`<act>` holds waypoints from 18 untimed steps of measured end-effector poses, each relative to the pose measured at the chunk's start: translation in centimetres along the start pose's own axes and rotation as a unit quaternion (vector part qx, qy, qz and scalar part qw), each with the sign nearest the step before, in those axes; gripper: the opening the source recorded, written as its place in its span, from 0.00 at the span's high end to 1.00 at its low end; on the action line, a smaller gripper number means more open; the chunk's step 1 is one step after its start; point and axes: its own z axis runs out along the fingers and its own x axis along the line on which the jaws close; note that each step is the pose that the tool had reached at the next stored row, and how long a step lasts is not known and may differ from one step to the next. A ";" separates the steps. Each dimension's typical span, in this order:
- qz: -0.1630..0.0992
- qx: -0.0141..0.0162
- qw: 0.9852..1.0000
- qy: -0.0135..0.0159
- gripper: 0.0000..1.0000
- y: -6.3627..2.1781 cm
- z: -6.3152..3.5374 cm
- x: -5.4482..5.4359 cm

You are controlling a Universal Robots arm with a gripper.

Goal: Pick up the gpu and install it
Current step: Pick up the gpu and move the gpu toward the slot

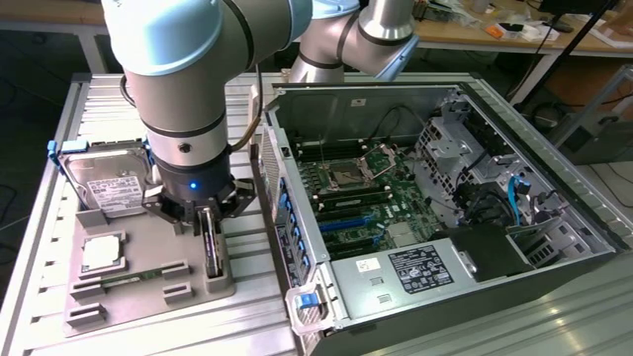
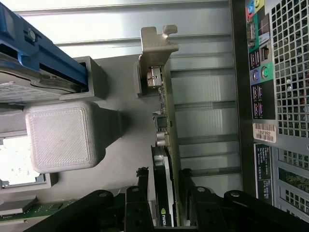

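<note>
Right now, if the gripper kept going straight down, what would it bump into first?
Probably the gpu, standing on edge right below the gripper, between its open fingers. The gray tray lies under that, though depth is unclear.

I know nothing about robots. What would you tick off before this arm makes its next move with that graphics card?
1. Gripper sits astride the gpu: ok.
2. The gpu stands on edge in the gray holder: ok.
3. Card firmly gripped: cannot tell.
4. Computer case open, motherboard exposed: ok.
5. Blue expansion slots free of other cards: ok, as far as the exterior view shows.
</note>
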 end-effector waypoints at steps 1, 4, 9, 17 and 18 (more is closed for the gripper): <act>0.000 0.000 1.000 0.000 0.62 0.00 0.00 0.0; 0.000 0.000 1.000 0.000 0.72 0.00 0.00 0.0; 0.000 0.000 1.000 0.000 0.72 0.00 0.00 0.0; 0.000 0.000 1.000 0.000 0.73 0.00 0.00 0.0; 0.000 0.000 1.000 0.000 0.73 0.00 0.00 0.0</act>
